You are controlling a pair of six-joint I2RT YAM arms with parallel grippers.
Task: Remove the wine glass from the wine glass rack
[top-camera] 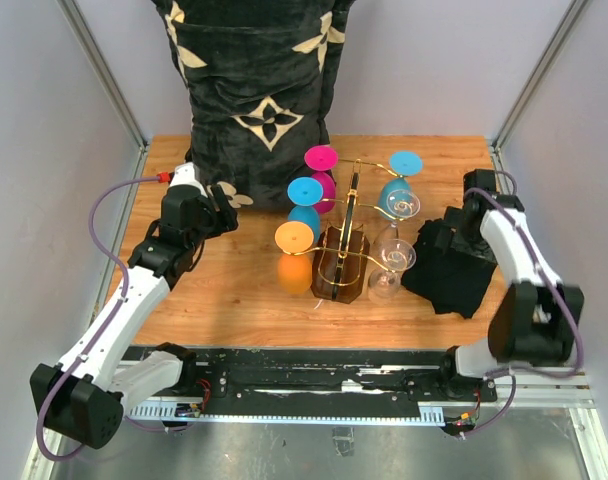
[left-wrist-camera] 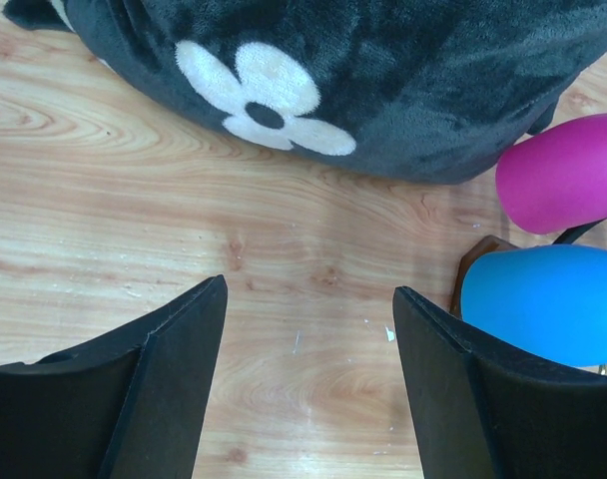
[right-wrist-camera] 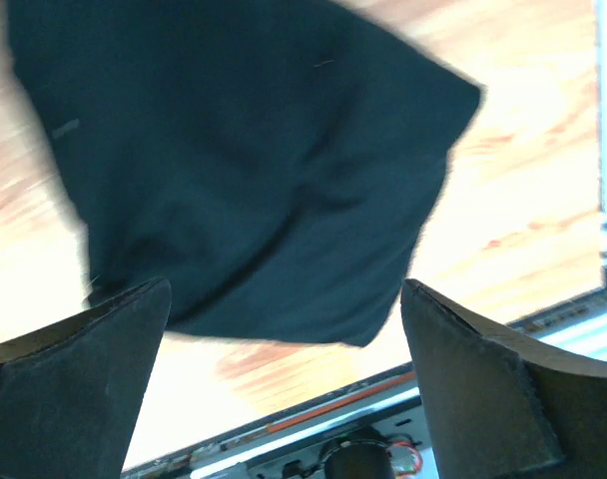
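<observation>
Wine glass rack (top-camera: 341, 266) joins curled gold wire to glossy wood.

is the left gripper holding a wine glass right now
No, the left gripper stands open over the wooden table with nothing between its fingers.

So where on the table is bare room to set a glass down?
The table is bare between the left arm and the orange glass, and along its near edge before the rack. Between rack and black cloth, with the clear glasses, it is crowded.
</observation>
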